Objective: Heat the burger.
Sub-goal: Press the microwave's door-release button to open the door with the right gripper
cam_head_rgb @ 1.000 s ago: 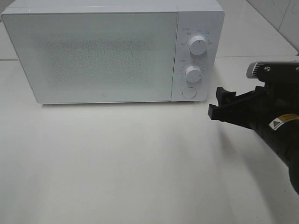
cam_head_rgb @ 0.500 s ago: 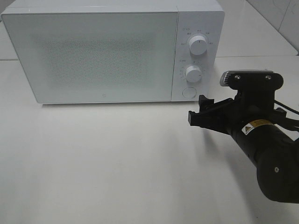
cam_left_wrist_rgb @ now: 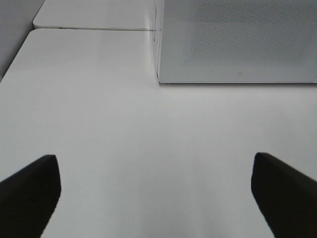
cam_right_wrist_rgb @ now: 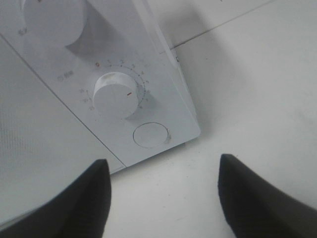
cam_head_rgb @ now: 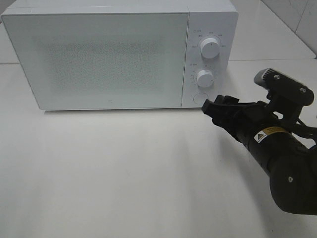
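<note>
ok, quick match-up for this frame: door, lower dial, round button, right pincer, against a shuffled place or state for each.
1 door
2 lower dial
3 button
4 right pincer

A below the lower dial
B open, empty
C shut
D just under the top dial

Pairs: 1-C, 2-D, 3-A, 4-B

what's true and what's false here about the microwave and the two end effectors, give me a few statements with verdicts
1. The microwave door is shut. True.
2. The right end effector holds something. False: it is empty, jaws apart, close to the round button.
3. The left end effector is open above the table. True.
4. The control panel has only one dial. False: an upper knob and a lower knob sit above the round button.
</note>
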You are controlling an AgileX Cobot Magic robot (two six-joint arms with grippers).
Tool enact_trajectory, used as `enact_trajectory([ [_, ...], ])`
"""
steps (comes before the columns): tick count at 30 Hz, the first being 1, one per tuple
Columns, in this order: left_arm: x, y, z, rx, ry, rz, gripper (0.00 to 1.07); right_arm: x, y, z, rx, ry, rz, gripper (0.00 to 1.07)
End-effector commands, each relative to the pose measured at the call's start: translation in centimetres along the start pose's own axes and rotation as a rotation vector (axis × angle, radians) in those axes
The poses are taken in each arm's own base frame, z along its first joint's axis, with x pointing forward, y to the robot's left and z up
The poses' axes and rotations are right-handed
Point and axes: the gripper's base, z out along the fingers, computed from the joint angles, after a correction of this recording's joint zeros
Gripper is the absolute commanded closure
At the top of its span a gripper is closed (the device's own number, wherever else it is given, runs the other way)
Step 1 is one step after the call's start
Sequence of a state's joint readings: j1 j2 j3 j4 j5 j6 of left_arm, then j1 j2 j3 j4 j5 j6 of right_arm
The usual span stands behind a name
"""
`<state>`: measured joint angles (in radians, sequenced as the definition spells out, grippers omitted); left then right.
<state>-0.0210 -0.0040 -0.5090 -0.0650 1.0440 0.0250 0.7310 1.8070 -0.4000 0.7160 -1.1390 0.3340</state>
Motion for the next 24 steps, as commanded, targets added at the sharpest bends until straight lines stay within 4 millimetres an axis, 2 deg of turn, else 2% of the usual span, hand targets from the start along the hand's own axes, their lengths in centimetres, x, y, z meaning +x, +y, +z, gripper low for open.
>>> enact_trajectory([
  [1,0.2,-0.1,-0.2,0.0,-0.024,-0.007,0.06,-0.1,0.5,0.1,-0.032,-0.001,0.285,0.64],
  [2,0.2,-0.1,-0.2,0.0,-0.024,-0.007,0.06,-0.1,0.5,0.1,-0.032,-0.001,0.285,0.64],
  [4,0.2,-0.1,-0.2,0.0,-0.024,-0.007,0.06,0.2,1.1,0.0,-0.081,0.051,0.586,0.8],
  [5,0.2,-0.1,-0.2,0.0,-0.024,-0.007,0.06,0.2,1.1,0.0,-0.081,0.051,0.586,0.8],
  [7,0.2,-0.1,-0.2,0.0,-0.024,-0.007,0.06,0.4,1.4,0.0,-0.105,0.098,0.742,0.91],
  [8,0.2,-0.1,-0.2,0.0,-0.024,-0.007,0.06,0.4,1.4,0.0,-0.105,0.098,0.742,0.91],
  [10,0.2,-0.1,-0.2,0.0,-0.024,-0.007,0.06,0.6,1.4,0.0,-0.089,0.123,0.852,1.01],
  [11,0.2,-0.1,-0.2,0.0,-0.024,-0.007,0.06,0.6,1.4,0.0,-0.089,0.123,0.852,1.01],
  [13,0.2,-0.1,-0.2,0.0,-0.024,-0.007,0.06,0.6,1.2,0.0,-0.056,0.121,0.934,1.07],
  [24,0.2,-0.1,-0.2,0.0,-0.024,-0.007,0.06,0.6,0.3,0.1,0.037,0.078,1.017,1.07],
])
